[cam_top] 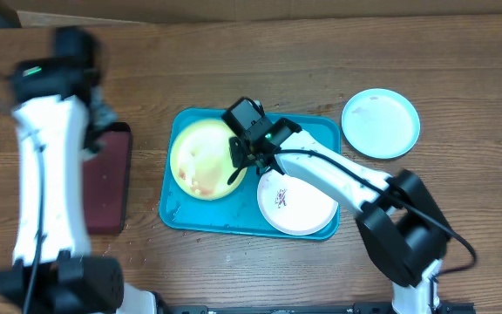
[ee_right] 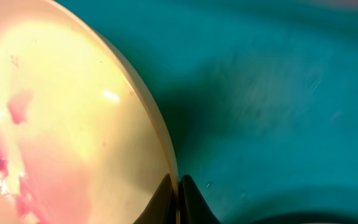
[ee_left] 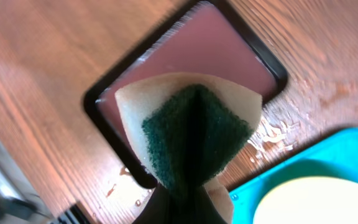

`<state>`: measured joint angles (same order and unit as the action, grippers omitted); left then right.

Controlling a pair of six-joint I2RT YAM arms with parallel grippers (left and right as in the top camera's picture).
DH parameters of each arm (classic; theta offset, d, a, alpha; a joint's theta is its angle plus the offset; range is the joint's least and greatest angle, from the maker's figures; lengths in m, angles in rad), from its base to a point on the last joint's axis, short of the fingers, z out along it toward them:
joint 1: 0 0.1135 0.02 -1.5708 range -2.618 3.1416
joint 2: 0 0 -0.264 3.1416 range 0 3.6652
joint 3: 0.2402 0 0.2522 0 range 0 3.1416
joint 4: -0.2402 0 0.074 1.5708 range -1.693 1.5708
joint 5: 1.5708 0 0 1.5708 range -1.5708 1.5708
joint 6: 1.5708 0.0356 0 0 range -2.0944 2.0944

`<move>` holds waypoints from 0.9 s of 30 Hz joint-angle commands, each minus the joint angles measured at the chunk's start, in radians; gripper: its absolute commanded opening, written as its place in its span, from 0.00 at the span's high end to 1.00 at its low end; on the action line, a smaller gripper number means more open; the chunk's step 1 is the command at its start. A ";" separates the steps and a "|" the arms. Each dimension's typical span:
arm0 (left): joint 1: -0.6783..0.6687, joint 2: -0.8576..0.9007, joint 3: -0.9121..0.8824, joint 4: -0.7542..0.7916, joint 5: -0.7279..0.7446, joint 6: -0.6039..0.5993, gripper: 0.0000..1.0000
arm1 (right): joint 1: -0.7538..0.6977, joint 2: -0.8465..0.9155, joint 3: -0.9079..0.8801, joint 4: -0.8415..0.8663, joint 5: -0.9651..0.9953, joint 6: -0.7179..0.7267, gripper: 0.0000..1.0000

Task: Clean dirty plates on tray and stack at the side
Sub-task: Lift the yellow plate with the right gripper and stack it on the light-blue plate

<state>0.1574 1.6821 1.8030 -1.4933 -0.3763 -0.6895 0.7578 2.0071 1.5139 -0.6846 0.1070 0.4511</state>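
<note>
The lime-green plate (cam_top: pixel 200 159) lies at the left of the turquoise tray (cam_top: pixel 181 218), with reddish smears on its face. My right gripper (cam_top: pixel 240 164) is shut on this plate's right rim; the wrist view shows the two fingers pinching the edge of the plate (ee_right: pixel 61 112) above the tray floor (ee_right: pixel 278 93). A white plate (cam_top: pixel 296 205) with small smears sits at the tray's right. The pale blue plate (cam_top: pixel 380 123) rests on the table right of the tray. My left gripper (ee_left: pixel 188 205) is shut on a green-and-cream sponge (ee_left: pixel 191 134), held left of the tray.
A smaller black-rimmed maroon tray (cam_top: pixel 107 187) lies on the wooden table left of the turquoise tray, under the sponge. Water drops speckle the wood (ee_left: pixel 272 134) between the two trays. The left arm (cam_top: pixel 46 166) stretches along the table's left side.
</note>
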 commanded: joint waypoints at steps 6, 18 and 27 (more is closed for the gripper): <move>0.231 -0.039 -0.029 0.000 0.223 0.040 0.96 | 0.177 -0.180 0.126 0.037 0.797 -0.457 0.96; 0.306 -0.035 -0.281 0.198 0.345 0.084 0.96 | 0.322 -0.180 0.126 0.272 1.238 -0.983 0.96; 0.314 -0.035 -0.285 0.208 0.356 0.085 0.96 | 0.336 -0.180 0.126 0.403 1.299 -1.109 0.96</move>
<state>0.4610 1.6440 1.5253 -1.2884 -0.0387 -0.6250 1.0870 1.8359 1.6283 -0.2909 1.3544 -0.6109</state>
